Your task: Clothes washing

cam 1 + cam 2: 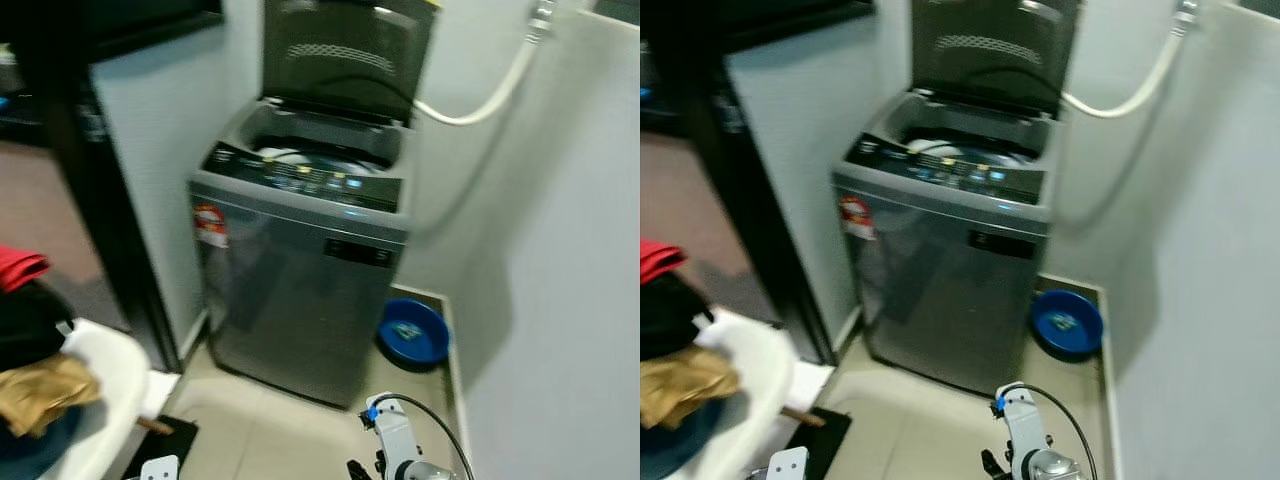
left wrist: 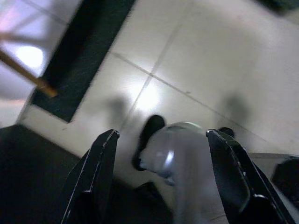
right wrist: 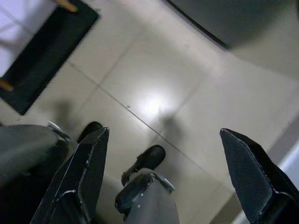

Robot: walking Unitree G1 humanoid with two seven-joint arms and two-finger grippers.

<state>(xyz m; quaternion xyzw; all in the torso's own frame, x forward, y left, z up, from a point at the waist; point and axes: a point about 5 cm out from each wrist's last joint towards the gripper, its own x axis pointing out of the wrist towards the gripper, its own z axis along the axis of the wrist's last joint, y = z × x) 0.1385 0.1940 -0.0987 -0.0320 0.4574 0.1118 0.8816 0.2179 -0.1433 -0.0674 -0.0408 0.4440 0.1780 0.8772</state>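
A grey top-loading washing machine (image 1: 300, 270) stands ahead against the wall, its lid (image 1: 345, 55) raised and the drum opening (image 1: 320, 155) showing. At the near left a white chair (image 1: 100, 400) holds a pile of clothes (image 1: 30, 350): red, black and tan pieces. My left gripper (image 2: 161, 186) hangs low over the tiled floor, open with nothing between its fingers. My right gripper (image 3: 163, 182) also hangs over the floor, open and empty. The right arm's wrist (image 1: 395, 440) shows at the bottom of the eye views.
A blue basin (image 1: 412, 333) lies on the floor right of the machine, in the corner. A white hose (image 1: 490, 95) runs along the wall behind. A dark doorway frame (image 1: 110, 220) stands left. A black mat (image 1: 165, 445) lies beside the chair. A white wall (image 1: 560, 300) closes the right side.
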